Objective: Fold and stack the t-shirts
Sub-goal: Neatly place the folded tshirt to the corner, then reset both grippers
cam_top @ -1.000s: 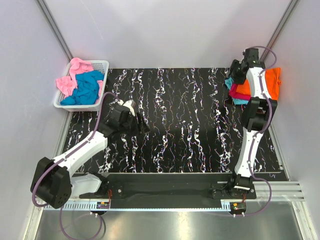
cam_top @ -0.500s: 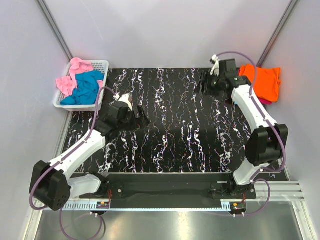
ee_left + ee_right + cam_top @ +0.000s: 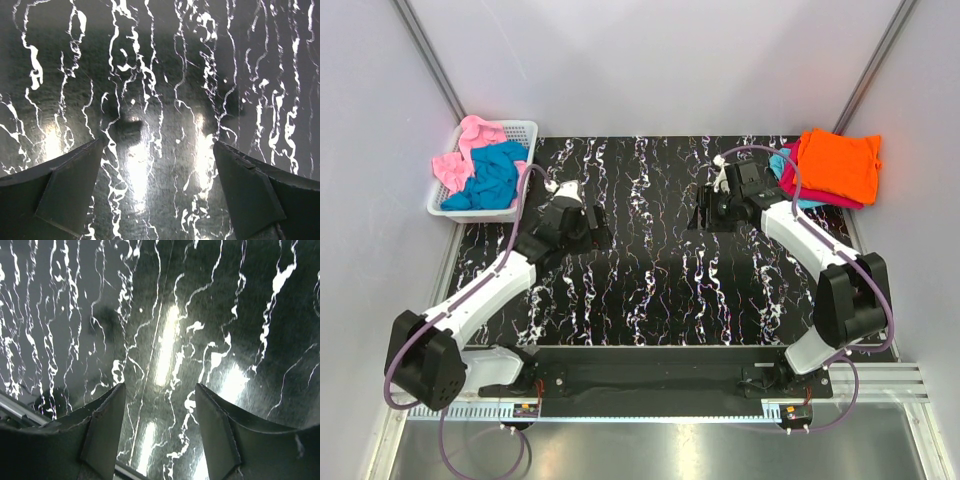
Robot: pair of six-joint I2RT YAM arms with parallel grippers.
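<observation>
Both arms are out over the bare black marbled worktop (image 3: pixel 660 290), and neither has any cloth in it. The left gripper (image 3: pixel 159 195) has its jaws spread wide, with only the veined surface showing between them in its wrist view. The right gripper (image 3: pixel 160 435) is also released, jaws apart over shiny worktop and holding nothing.

At the far right corner sits the pile: the orange t-shirt (image 3: pixel 840 165) lies on top, folded fairly flat. The crimson t-shirt (image 3: pixel 788 182) peeks out beneath it, and a strip of teal (image 3: pixel 778 163) shows at the pile's left edge. Over at the far left, the white basket (image 3: pixel 438 207) holds the teal t-shirt (image 3: pixel 495 175), crumpled, with the light pink t-shirt (image 3: pixel 460 158) bunched beside and behind it. So I'd say two are left to fold, and the left gripper is the nearer one, just off the basket's corner.

These look like light, floppy things with no stiffness at all. Pinch a single ridge of cloth and the rest will trail and drape. The teal one sits uppermost, so a raised fold near its middle looks like the place to take hold. The risk is snagging the pink one alongside, or catching the basket's lattice wall. Once it's on the worktop, it'll want a hold at the shoulders or hem corners to spread flat.
</observation>
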